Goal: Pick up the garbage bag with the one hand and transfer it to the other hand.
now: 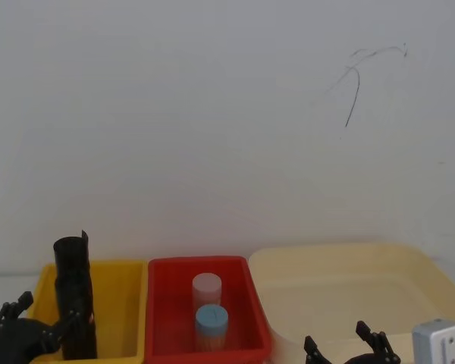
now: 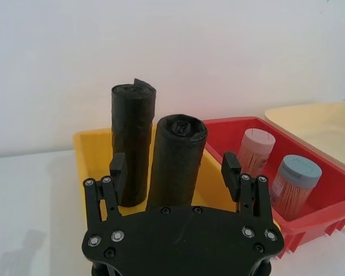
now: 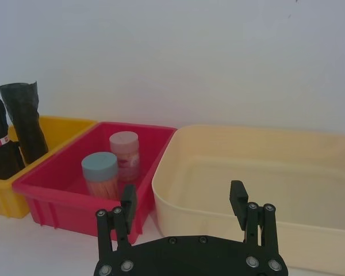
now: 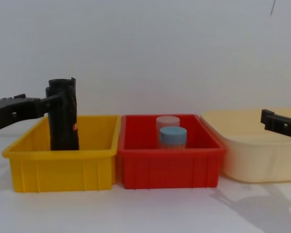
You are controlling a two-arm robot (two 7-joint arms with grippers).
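Left gripper (image 2: 173, 167), fingers (image 2: 230, 167) spread either side of upright garbage bag (image 2: 178, 154)

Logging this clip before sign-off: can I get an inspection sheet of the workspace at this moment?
Surface: white table.
Job's things: garbage bag upright in yellow bin, beside plain black roll.
Clutter: red bin holding a pink-lidded jar and a blue-lidded jar; cream tub.
Grippers: left claw open, straddling the garbage bag; right claw open by the cream tub.
Cables: nothing seen.
Surroundings: white wall, thin dark scrawl.
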